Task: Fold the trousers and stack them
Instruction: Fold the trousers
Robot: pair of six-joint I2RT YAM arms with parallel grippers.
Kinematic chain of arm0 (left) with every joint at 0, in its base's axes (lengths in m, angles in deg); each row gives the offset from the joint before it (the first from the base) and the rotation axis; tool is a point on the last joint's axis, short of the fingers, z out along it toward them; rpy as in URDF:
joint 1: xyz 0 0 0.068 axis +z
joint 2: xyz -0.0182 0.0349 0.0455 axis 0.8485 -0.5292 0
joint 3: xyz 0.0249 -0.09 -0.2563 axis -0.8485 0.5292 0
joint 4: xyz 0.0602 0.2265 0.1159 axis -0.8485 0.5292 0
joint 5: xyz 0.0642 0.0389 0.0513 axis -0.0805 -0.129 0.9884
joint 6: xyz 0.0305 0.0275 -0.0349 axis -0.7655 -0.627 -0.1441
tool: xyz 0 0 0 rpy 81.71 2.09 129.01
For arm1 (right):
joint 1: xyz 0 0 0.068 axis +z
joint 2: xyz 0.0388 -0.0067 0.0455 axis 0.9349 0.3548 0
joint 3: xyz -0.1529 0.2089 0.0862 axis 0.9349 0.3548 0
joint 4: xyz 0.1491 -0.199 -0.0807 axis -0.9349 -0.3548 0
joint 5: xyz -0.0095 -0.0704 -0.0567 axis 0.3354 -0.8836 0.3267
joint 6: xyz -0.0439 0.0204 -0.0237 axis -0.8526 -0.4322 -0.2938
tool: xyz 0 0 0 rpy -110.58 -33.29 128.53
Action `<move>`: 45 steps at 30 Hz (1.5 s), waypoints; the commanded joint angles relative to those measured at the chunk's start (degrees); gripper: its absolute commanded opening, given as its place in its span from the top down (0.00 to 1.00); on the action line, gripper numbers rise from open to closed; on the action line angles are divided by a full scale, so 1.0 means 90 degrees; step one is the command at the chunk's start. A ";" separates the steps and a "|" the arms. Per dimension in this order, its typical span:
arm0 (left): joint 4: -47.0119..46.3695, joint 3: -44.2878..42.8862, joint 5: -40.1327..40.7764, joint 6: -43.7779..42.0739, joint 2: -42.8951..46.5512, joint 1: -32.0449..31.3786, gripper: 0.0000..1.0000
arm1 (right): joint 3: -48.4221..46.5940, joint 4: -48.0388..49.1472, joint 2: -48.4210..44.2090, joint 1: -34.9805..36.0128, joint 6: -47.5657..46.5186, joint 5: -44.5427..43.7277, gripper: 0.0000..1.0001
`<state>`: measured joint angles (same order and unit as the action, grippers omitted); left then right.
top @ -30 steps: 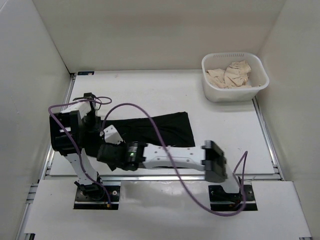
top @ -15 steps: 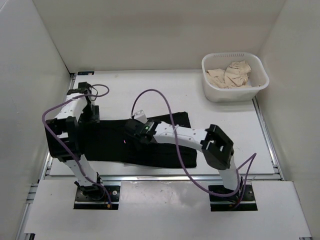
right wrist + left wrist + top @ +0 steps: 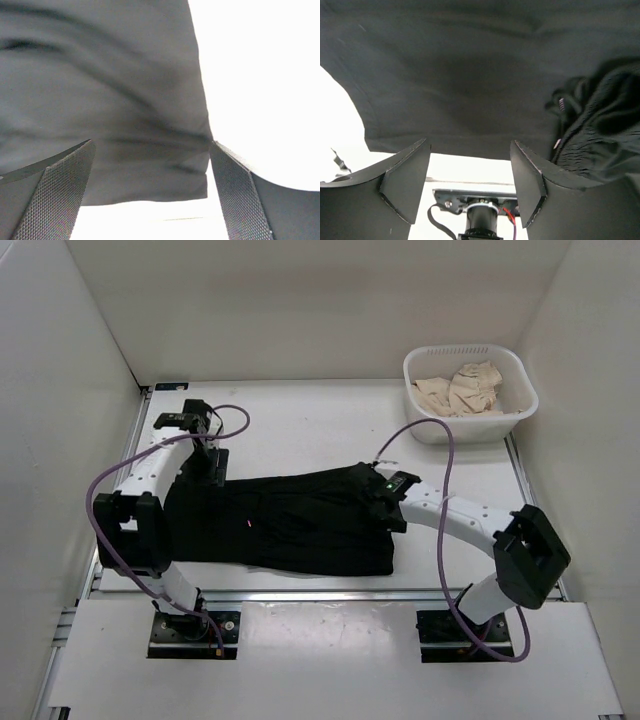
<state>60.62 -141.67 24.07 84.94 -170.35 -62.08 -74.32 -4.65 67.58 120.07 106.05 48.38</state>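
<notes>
The black trousers (image 3: 290, 525) lie stretched left to right across the near half of the table, with a bunched, gathered part near the middle showing in the left wrist view (image 3: 600, 125). My left gripper (image 3: 214, 468) hovers at their far left edge. It is open (image 3: 470, 167), with only the white table and the arm's base between its fingers. My right gripper (image 3: 377, 502) is over the trousers' right end. Its fingers stand wide open (image 3: 150, 170) above the fabric's hem corner (image 3: 195, 175) and grip nothing.
A white basket (image 3: 470, 428) holding beige cloth (image 3: 462, 388) stands at the back right. Purple cables (image 3: 440, 455) loop off both arms. The table's metal rail (image 3: 320, 593) runs along the near edge. White walls close in left, right and behind.
My right gripper has swept from the trousers' near left across to their right end and opened wider. My left gripper has drawn back toward the far left edge, opening slightly.
</notes>
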 commanded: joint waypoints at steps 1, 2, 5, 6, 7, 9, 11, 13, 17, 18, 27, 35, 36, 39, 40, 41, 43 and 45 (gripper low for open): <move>-0.0067 0.0410 0.0233 0.0016 -0.0022 -0.0021 0.24 | 0.0628 0.0605 0.0169 -0.0540 0.0094 0.0678 0.01; -0.0145 0.0576 0.0456 0.0016 -0.0022 -0.0021 0.24 | 0.0697 0.0867 0.0169 -0.0649 -0.0014 0.0746 0.01; -0.0340 0.0811 0.0731 0.0016 0.0036 0.0135 0.21 | 0.0815 0.1413 0.0490 -0.0981 -0.0297 0.1047 0.01; -0.0428 0.0812 0.0732 0.0016 0.0036 0.0223 0.21 | 0.0815 0.1523 0.0569 -0.0982 -0.0356 0.1049 0.01; -0.0429 0.0870 0.0800 0.0016 0.0036 0.0446 0.21 | 0.0815 0.1591 0.0647 -0.1050 -0.0357 0.1049 0.01; -0.0506 0.0928 0.0858 0.0016 0.0036 0.0701 0.19 | 0.0874 0.1806 0.0959 -0.1108 -0.0357 0.1224 0.09; -0.0653 0.0929 0.0859 0.0016 0.0036 0.1109 0.18 | 0.1010 0.1982 0.1213 -0.1187 -0.0298 0.1642 0.47; -0.0770 0.1045 0.0859 0.0016 -0.0070 0.1375 0.18 | 0.1088 0.1983 0.1214 -0.1275 -0.0172 0.1704 0.99; -0.0829 0.1105 0.0722 0.0016 -0.0354 0.1630 0.18 | 0.1313 0.1282 0.0593 -0.1762 -0.0113 0.1413 1.00; -0.0887 0.1105 0.0635 0.0016 -0.0354 0.1572 0.18 | 0.1236 0.0670 0.0367 -0.1966 -0.0171 0.1169 1.00; -0.0646 0.0598 -0.0360 0.0016 -0.1319 0.0674 0.18 | -0.2410 -0.2556 -0.0292 -0.1463 -0.0328 -0.0717 1.00; -0.0429 0.0255 -0.1669 0.0016 -0.2063 -0.0109 0.23 | -0.6377 -0.3358 0.3632 0.0821 -0.0093 0.0460 1.00; -0.0429 0.0255 -0.1728 0.0016 -0.2131 -0.0109 0.34 | -0.6962 -0.3359 0.4429 0.0999 -0.0093 0.0599 1.00; -0.0517 0.0314 -0.1826 0.0016 -0.2453 -0.0109 0.75 | -0.8743 -0.2856 0.5410 0.1293 0.0101 0.1493 1.00; -0.0517 0.0314 -0.1885 0.0016 -0.2531 -0.0109 0.86 | -0.8552 -0.2455 0.5413 0.1293 0.0179 0.1711 1.00; -0.0517 0.0236 -0.1963 0.0016 -0.2590 -0.0109 0.86 | -0.8280 -0.1494 0.5414 0.1361 0.0248 0.1878 1.00; -0.0517 0.0167 -0.2090 0.0016 -0.2668 -0.0109 0.86 | -0.7655 -0.0502 0.5218 0.1362 0.0307 0.2317 1.00; -0.0517 -0.0027 -0.2236 0.0016 -0.2737 -0.0109 0.86 | -0.7836 0.0124 0.5344 0.1430 0.0123 0.2708 1.00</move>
<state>59.94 -140.35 8.15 85.58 -192.75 -62.39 -143.61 -18.55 119.32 133.79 107.41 64.14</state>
